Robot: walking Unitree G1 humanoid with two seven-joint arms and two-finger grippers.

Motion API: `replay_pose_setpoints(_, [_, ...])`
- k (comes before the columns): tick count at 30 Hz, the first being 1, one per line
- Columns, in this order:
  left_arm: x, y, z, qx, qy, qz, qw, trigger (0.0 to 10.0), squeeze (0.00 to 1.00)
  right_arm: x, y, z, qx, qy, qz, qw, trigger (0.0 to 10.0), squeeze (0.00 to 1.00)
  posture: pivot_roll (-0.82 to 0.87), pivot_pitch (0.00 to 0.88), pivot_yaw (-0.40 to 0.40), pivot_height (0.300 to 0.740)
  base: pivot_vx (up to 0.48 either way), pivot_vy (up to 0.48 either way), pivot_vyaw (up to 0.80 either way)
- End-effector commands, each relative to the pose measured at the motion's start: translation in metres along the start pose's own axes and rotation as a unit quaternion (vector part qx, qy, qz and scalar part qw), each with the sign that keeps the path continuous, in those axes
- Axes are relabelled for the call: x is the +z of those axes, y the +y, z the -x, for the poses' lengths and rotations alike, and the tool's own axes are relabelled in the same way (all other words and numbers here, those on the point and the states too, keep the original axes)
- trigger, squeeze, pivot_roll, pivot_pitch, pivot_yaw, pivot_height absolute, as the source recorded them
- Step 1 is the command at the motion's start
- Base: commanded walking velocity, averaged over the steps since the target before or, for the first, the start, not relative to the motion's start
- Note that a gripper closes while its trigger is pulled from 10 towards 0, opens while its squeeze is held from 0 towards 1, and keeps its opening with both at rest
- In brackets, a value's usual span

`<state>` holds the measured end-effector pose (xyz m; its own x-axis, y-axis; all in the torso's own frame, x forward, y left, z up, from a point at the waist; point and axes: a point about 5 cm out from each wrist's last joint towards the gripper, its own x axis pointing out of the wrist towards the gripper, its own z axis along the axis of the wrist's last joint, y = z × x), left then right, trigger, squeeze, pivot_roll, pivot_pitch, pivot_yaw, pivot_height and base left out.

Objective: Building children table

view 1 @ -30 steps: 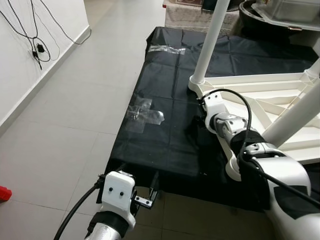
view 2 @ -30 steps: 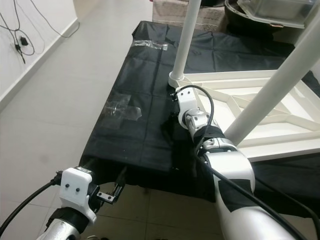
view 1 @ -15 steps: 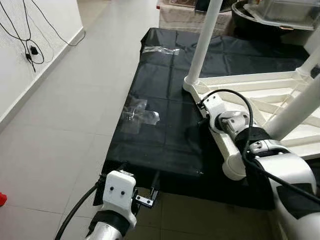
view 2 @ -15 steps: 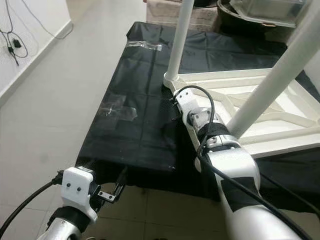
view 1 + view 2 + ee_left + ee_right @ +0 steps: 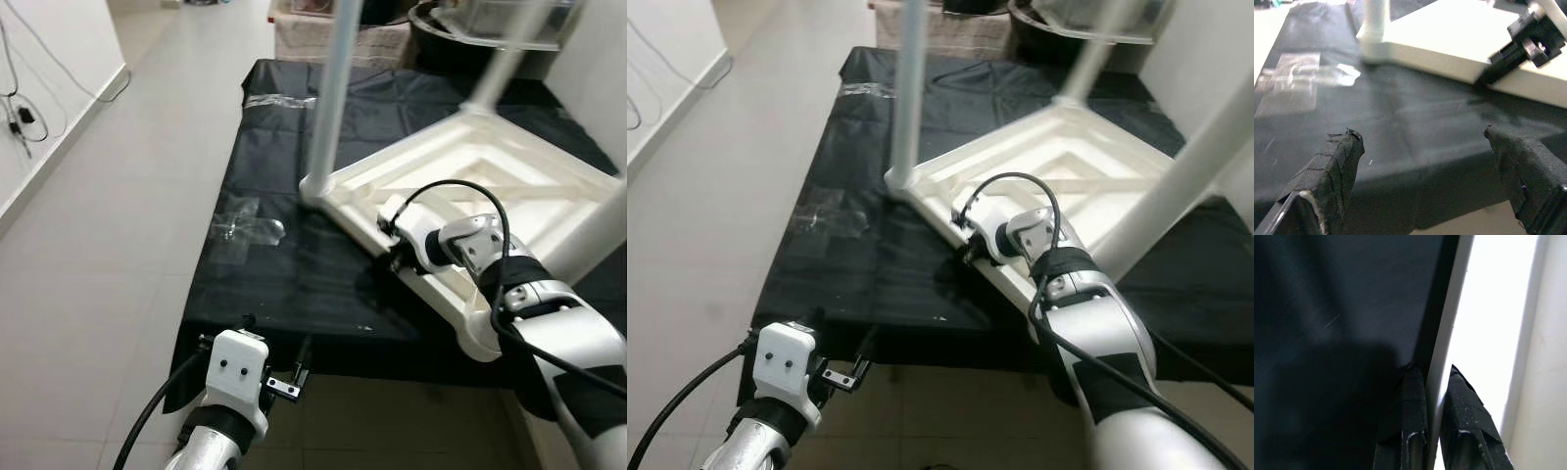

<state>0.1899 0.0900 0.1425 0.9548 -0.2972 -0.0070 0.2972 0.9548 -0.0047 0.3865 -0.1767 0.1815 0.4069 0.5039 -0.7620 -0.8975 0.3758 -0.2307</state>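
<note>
The table (image 5: pixel 470 186) has swung since a second ago, its near corner now pointing to 6 o'clock on the sheet (image 5: pixel 284 264). Three legs show. Right gripper (image 5: pixel 1436 382) is clamped on its rim; left gripper (image 5: pixel 1430 161) gapes, holding nothing.

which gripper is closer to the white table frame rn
Right. The right gripper is shut on the near rim of the upside-down white table frame. The left gripper hangs open, apart from it, over the black sheet's near edge.
</note>
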Motion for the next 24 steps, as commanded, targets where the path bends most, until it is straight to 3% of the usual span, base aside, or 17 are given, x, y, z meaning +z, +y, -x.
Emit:
replay_pose_setpoints(1, [-0.007,0.001,0.000,-0.001,0.012,0.001,1.000,10.0,0.00,-0.025,0.029,-0.019,0.143,0.080,0.057,0.985,0.0,0.00,0.06,0.121,-0.086,0.740,0.000,0.000,0.00])
replay_pose_setpoints(3, [-0.007,0.001,0.000,-0.001,0.012,0.001,1.000,10.0,0.00,-0.025,0.029,-0.019,0.143,0.080,0.057,0.985,0.0,0.00,0.06,0.121,-0.086,0.740,0.000,0.000,0.00])
replay_pose_setpoints(5, [-0.010,0.004,-0.003,-0.002,0.013,-0.003,1.000,10.0,0.00,-0.042,0.031,-0.007,0.193,0.123,0.116,0.967,0.0,0.00,0.06,0.095,-0.076,0.740,0.000,0.000,0.00])
replay_pose_setpoints(9, [-0.011,0.005,-0.004,-0.002,0.013,-0.005,1.000,10.0,0.00,-0.043,0.032,-0.003,0.213,0.122,0.134,0.960,0.0,0.00,0.06,0.093,-0.074,0.740,0.000,0.000,0.00])
replay_pose_setpoints(10, [-0.012,0.006,-0.005,-0.002,0.013,-0.006,1.000,10.0,0.00,-0.040,0.033,0.000,0.230,0.115,0.169,0.951,0.0,0.00,0.06,0.080,-0.073,0.740,0.000,0.000,0.00])
replay_pose_setpoints(14, [-0.013,0.007,-0.007,-0.002,0.013,-0.008,1.000,10.0,0.00,-0.037,0.034,0.002,0.242,0.114,0.200,0.943,0.0,0.00,0.06,0.076,-0.071,0.740,0.000,0.000,0.00])
replay_pose_setpoints(15, [-0.014,0.008,-0.008,-0.002,0.012,-0.009,1.000,10.0,0.00,-0.042,0.030,0.006,0.225,0.159,0.247,0.929,0.0,0.00,0.06,0.067,-0.071,0.740,0.000,0.000,0.00])
replay_pose_setpoints(16, [-0.014,0.008,-0.008,-0.002,0.012,-0.009,1.000,10.0,0.00,-0.042,0.030,0.006,0.225,0.159,0.247,0.929,0.0,0.00,0.06,0.067,-0.071,0.740,0.000,0.000,0.00])
replay_pose_setpoints(18, [-0.015,0.009,-0.009,-0.001,0.012,-0.010,1.000,10.0,0.00,-0.044,0.026,0.009,0.211,0.191,0.281,0.916,0.0,0.00,0.06,0.063,-0.071,0.740,0.000,0.000,0.00])
replay_pose_setpoints(24, [-0.015,0.010,-0.010,-0.001,0.009,-0.011,1.000,10.0,0.00,-0.034,0.024,0.011,0.202,0.171,0.294,0.918,0.0,0.00,0.06,0.059,-0.072,0.740,0.000,0.000,0.00])
